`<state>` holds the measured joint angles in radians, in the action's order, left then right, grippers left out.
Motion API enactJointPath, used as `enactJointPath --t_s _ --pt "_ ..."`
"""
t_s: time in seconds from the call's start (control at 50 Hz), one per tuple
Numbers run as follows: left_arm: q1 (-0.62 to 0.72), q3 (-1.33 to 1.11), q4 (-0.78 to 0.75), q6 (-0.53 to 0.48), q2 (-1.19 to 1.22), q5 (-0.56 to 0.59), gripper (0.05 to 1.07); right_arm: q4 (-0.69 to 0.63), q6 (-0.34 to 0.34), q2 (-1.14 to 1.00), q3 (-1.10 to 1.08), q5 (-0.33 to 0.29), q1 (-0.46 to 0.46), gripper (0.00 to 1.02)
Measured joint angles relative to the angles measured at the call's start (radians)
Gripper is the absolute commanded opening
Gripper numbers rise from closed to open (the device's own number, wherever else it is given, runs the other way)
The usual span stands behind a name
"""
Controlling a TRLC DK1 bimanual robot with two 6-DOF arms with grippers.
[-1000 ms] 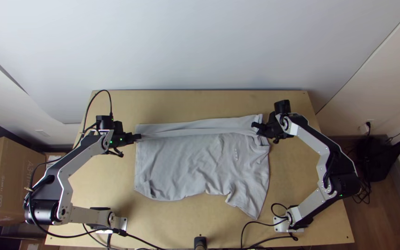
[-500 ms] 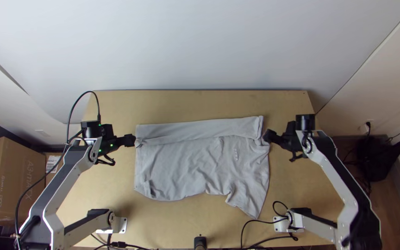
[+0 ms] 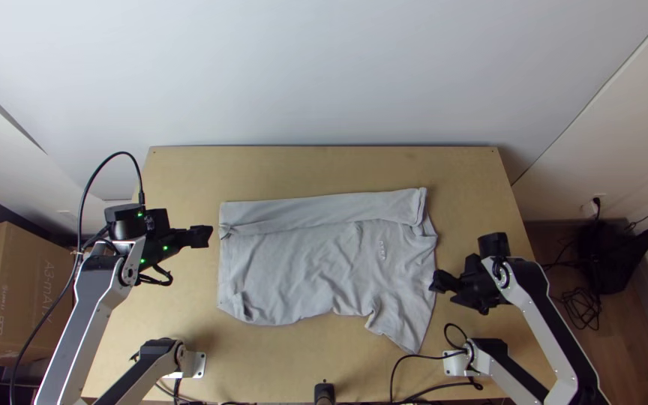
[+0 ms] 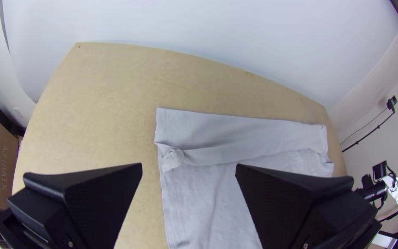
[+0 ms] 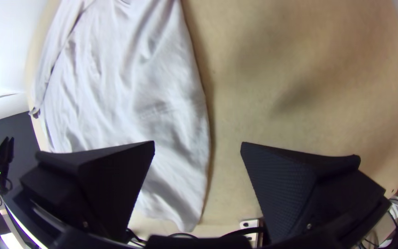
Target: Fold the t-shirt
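The light grey t-shirt [image 3: 301,262] lies on the table with its far edge folded over in a long strip; its near edge is uneven, and one part sticks out at the near right. Just off the shirt's left edge is my left gripper [image 3: 202,236], holding nothing. My right gripper [image 3: 442,282] is at the shirt's right edge, toward the near side. In the left wrist view, my left gripper [image 4: 189,170] stands open beside a small bunched corner of the shirt [image 4: 172,158]. In the right wrist view, my right gripper [image 5: 198,147] is open, its fingers either side of the cloth's edge [image 5: 203,138].
The wooden table [image 3: 324,169] shows bare along its far side and at both sides of the shirt. A white wall [image 3: 324,75] rises behind it. A cardboard box [image 3: 20,292] stands left of the table, and cables [image 3: 414,364] lie at its near edge.
Both grippers have come away from the ends of the folded strip. The left moved a little left; the right moved right, then toward the near side. The strip stays folded over.
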<state>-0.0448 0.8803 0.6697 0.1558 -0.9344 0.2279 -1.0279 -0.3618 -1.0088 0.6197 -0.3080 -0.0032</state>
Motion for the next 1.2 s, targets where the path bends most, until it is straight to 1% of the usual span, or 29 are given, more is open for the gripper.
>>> enactJointPath --t_s 0.06,0.1,0.26,0.54,0.56,0.64,0.68,0.74,0.78,0.84,0.86,0.92,0.98,1.0,1.02,1.04,1.2 --pt "0.000 0.005 0.015 0.000 0.005 0.000 1.03 -0.002 0.000 0.000 -0.030 0.000 0.002 0.59" --pt "0.000 0.008 0.023 0.000 0.006 0.000 1.03 -0.002 0.000 -0.001 -0.045 0.000 0.010 0.55" --pt "0.005 0.014 0.034 -0.003 0.017 0.000 1.03 -0.002 0.000 -0.017 -0.070 0.000 0.050 0.54" --pt "0.015 0.021 0.079 -0.013 0.035 0.000 1.03 -0.002 0.002 -0.137 -0.067 -0.003 0.132 0.54" --pt "0.021 0.024 0.093 -0.019 0.037 0.000 1.03 -0.003 0.003 -0.148 -0.063 -0.003 0.140 0.52" --pt "0.093 0.039 0.180 -0.055 0.048 0.000 1.03 -0.005 0.003 -0.172 -0.051 -0.003 0.176 0.28" --pt "0.151 0.040 0.225 -0.076 0.061 0.000 1.03 -0.003 0.003 -0.184 -0.048 -0.003 0.196 0.24" --pt "0.250 0.038 0.283 -0.110 0.090 0.005 1.03 0.000 0.004 -0.196 -0.047 -0.003 0.219 0.23" --pt "0.305 0.035 0.303 -0.129 0.110 0.008 1.03 0.001 0.004 -0.203 -0.044 -0.004 0.225 0.20" --pt "0.355 0.024 0.335 -0.163 0.132 0.015 1.03 0.001 0.011 -0.219 -0.039 -0.007 0.230 0.10" --pt "0.366 0.015 0.351 -0.177 0.136 0.015 1.03 0.001 0.012 -0.223 -0.037 -0.007 0.230 0.09" --pt "0.391 -0.012 0.384 -0.206 0.135 0.014 1.03 0.002 0.023 -0.228 -0.036 -0.007 0.232 0.08" --pt "0.412 -0.049 0.411 -0.241 0.117 -0.016 1.03 0.006 0.027 -0.229 -0.036 -0.007 0.232 0.08" --pt "0.420 -0.061 0.418 -0.248 0.107 -0.028 1.03 0.008 0.027 -0.229 -0.036 -0.008 0.232 0.07" --pt "0.425 -0.068 0.426 -0.254 0.099 -0.039 1.02 0.011 0.030 -0.229 -0.036 -0.009 0.232 0.03" --pt "0.432 -0.076 0.434 -0.263 0.085 -0.049 1.02 0.014 0.030 -0.229 -0.036 -0.011 0.232 0.02" --pt "0.454 -0.089 0.444 -0.327 0.002 -0.121 1.02 0.020 0.034 -0.229 -0.035 -0.015 0.236 0.02"
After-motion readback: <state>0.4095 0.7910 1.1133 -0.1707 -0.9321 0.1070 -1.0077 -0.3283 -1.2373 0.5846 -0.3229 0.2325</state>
